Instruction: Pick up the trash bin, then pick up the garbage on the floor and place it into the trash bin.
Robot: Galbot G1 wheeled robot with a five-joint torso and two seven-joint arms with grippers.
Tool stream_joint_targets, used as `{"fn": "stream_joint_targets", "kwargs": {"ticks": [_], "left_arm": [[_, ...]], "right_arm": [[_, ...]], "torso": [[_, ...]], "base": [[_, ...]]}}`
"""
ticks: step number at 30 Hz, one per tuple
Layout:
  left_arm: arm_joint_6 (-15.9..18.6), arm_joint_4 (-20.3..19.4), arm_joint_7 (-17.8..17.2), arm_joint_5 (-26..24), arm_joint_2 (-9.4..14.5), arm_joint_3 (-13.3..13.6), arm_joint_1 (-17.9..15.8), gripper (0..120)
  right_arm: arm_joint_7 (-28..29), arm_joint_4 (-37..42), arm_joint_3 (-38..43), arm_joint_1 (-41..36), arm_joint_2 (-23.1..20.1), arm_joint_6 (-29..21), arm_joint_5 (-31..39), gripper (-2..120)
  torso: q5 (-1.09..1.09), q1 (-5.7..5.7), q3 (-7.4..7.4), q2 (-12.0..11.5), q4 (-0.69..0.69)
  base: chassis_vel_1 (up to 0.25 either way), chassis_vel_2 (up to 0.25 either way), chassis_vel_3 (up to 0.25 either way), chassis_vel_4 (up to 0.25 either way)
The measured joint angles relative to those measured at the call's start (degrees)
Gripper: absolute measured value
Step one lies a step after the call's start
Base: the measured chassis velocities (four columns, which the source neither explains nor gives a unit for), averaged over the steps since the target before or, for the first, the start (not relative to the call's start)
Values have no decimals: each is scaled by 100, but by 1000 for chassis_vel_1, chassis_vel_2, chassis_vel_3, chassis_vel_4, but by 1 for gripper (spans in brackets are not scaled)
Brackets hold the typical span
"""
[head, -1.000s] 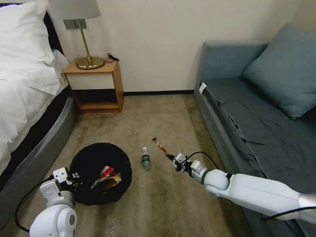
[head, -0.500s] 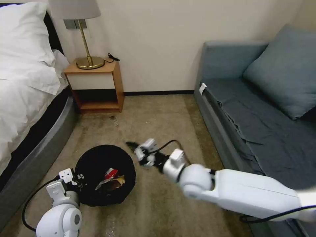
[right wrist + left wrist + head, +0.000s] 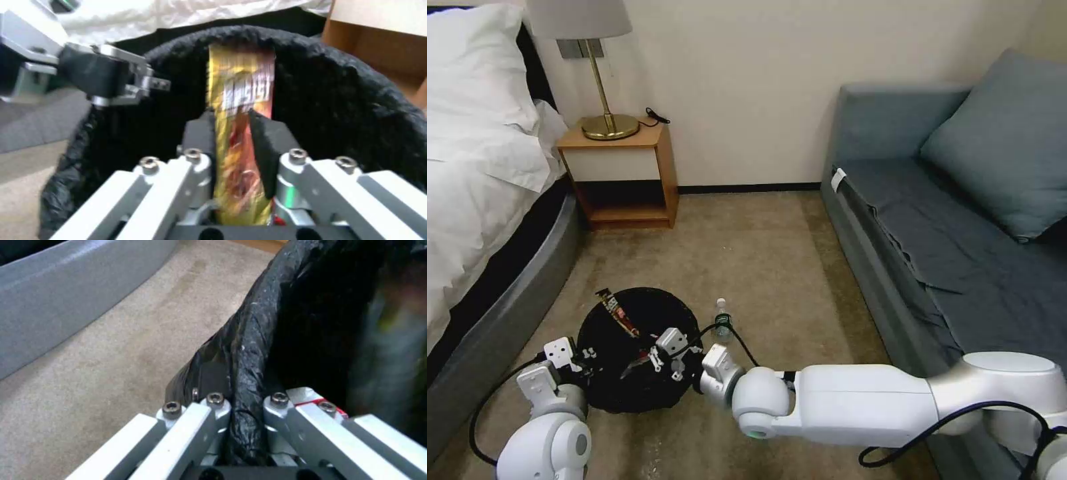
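Head view: round black mesh trash bin with black liner sits at lower left of the frame, its rim pinched by the left gripper; right gripper hangs over the opening, fingers opening to release a long yellow-red candy wrapper. Clear plastic bottle with green label lies on the carpet just beside the bin.
Left wrist view: fingers pressed onto the liner fold.
Right wrist view: wrapper above the bin's mouth.
Progress: bin held; wrapper being released; bottle left.
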Motion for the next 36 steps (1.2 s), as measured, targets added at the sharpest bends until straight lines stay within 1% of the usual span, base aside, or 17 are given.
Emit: {"fn": "stream_joint_targets", "kwargs": {"ticks": [2, 3, 7, 9, 11, 13, 15, 16, 17, 21, 22, 25, 28, 29, 31, 33, 36], "left_arm": [[0, -3, 0, -1, 1, -1, -1, 3], [5, -10, 0, -9, 4, -8, -2, 3], [10, -17, 0, -26, 9, -20, -9, 3], [12, -21, 0, -43, 10, -35, -12, 3], [17, -52, 0, -69, 19, -50, -12, 3], [21, -64, 0, -82, 25, -63, -11, 3], [27, -84, -2, -95, 37, -94, -15, 3], [30, -88, -5, -99, 52, -114, -18, 3], [30, -88, -5, -99, 52, -114, -18, 3], [33, -85, -11, -102, 92, -125, 1, 3], [33, -85, -11, -102, 92, -125, 1, 3], [24, -90, -4, -101, 85, -163, 58, 3], [-28, -153, -13, -74, 38, -244, 154, 3], [-43, -184, -24, -46, 30, -271, 170, 3], [-46, -204, -26, -34, 45, -274, 164, 3], [-46, -205, -26, -35, 47, -274, 163, 3], [-53, -221, -25, -38, 81, -294, 165, 3]], "right_arm": [[7, 11, 1, 0, -21, -5, -4, 24], [19, 70, 6, 5, -81, -18, -6, 33], [64, 208, 69, 50, -200, -28, -13, 45], [103, 364, 279, 95, -368, -91, -73, 54], [126, 587, 770, 118, -673, -255, -140, 63], [142, 665, 1023, 106, -806, -321, -174, 68], [180, 842, 1642, -25, -1085, -451, -275, 76], [221, 1027, 2210, -285, -1322, -538, -372, 81], [221, 1027, 2210, -285, -1322, -538, -372, 81], [477, 1811, 3839, -1653, -1885, -713, -799, 96], [477, 1811, 3839, -1653, -1885, -713, -799, 96], [778, 2235, 4985, -2769, -1991, -805, -1336, 99], [914, 2371, 5530, -3435, -1875, -920, -1681, 100], [1011, 2537, 6032, -4020, -1747, -1047, -1954, 100], [1094, 2781, 6691, -4760, -1560, -1232, -2304, 100], [1098, 2819, 6782, -4879, -1525, -1241, -2367, 100], [972, 3120, 7483, -6333, -1061, -1077, -3236, 100]], "torso": [[0, 0, 0, 0, 0], [0, 0, 0, 0, 0], [0, 0, 0, 0, 0], [1, 0, 0, 0, 1], [1, 0, 0, 0, 1], [1, 0, 0, 0, 0], [1, 0, 0, 0, 0], [2, 0, 0, 0, 1], [2, 0, 0, 0, 1], [4, 0, 0, 0, -1], [4, 0, 0, 0, -1], [1, 0, 0, 1, -6], [2, 0, 0, 1, 1], [3, 0, 0, 1, 2], [2, 0, 0, 1, 1], [1, 0, -1, 1, 1], [1, 0, -1, 2, -3]], "base": [[0, 0, 0, 0], [0, 0, 0, 0], [0, 0, 0, 0], [0, 0, 0, 0], [0, 0, 0, 0], [0, 0, 0, 0], [0, 0, 0, 0], [0, 0, 0, 0], [0, 0, 0, 0], [0, 0, 0, 0], [0, 0, 0, 0], [0, 0, 0, 0], [0, 0, 0, 0], [0, 0, 0, 0], [0, 0, 0, 0], [0, 0, 0, 0], [0, 0, 0, 0]]}}
